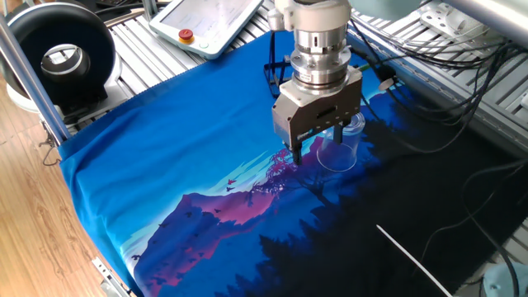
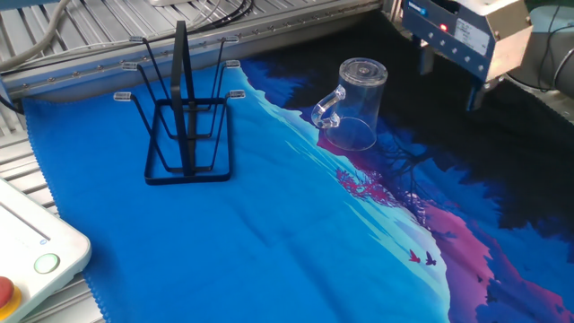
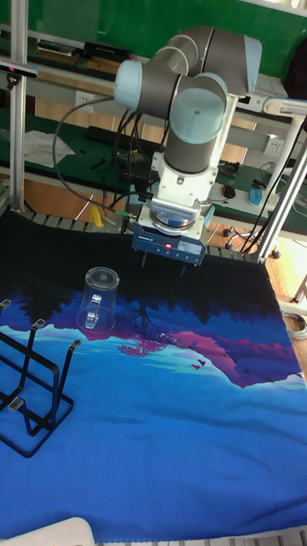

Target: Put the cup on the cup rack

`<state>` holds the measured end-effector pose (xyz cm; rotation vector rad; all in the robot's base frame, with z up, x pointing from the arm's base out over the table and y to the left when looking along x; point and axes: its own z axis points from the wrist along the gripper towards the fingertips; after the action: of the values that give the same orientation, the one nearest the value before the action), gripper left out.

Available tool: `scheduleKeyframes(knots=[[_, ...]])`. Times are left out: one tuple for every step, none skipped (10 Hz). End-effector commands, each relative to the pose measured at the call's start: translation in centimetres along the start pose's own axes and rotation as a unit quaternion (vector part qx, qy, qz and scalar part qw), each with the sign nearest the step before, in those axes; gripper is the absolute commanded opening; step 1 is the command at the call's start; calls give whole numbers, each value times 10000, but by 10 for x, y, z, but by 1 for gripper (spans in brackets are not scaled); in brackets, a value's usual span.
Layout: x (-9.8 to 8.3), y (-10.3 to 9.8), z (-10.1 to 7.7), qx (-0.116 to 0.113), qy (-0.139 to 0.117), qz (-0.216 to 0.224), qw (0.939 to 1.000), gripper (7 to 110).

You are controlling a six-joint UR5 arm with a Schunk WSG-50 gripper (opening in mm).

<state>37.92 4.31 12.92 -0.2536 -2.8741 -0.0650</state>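
Note:
The cup (image 2: 355, 103), a clear glass mug, stands upside down on the printed cloth with its handle toward the cup rack (image 2: 184, 126). The black wire rack sits apart from it, further left on the blue part of the cloth. My gripper (image 2: 448, 81) hangs open and empty to the right of the cup, a short gap away and well above the cloth. In one fixed view the gripper (image 1: 319, 144) partly covers the cup (image 1: 342, 148). The tall fixed view shows the cup (image 3: 95, 299), the rack (image 3: 34, 384) and the gripper (image 3: 166, 260).
A white pendant (image 1: 206, 21) with a red button lies at the table's far corner. A black round device (image 1: 62, 58) stands beyond the cloth's edge. Cables (image 1: 462, 82) trail over the metal rails behind the arm.

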Motion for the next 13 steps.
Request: scheduleKeyframes(knots=[[-11, 9, 7, -196, 78, 188, 9996, 7], [-10, 11, 9, -239, 158, 187, 9994, 7], [-11, 9, 11, -141, 185, 302, 9993, 7], [-3, 7, 9, -118, 314, 360, 9988, 7], [5, 5, 6, -103, 405, 372, 9984, 7], [11, 2, 6, -67, 523, 396, 9978, 7], [18, -5, 7, 35, 704, 405, 9967, 7], [28, -14, 7, 223, 975, 359, 9943, 7], [37, -23, 7, 392, 1251, 295, 9909, 7], [41, -29, 7, 516, 1406, 244, 9884, 7], [36, -42, 8, 766, 1349, 180, 9877, 7], [27, -64, 8, 1147, 1203, 74, 9861, 7], [22, -77, 11, 1290, 1170, -41, 9847, 7]])
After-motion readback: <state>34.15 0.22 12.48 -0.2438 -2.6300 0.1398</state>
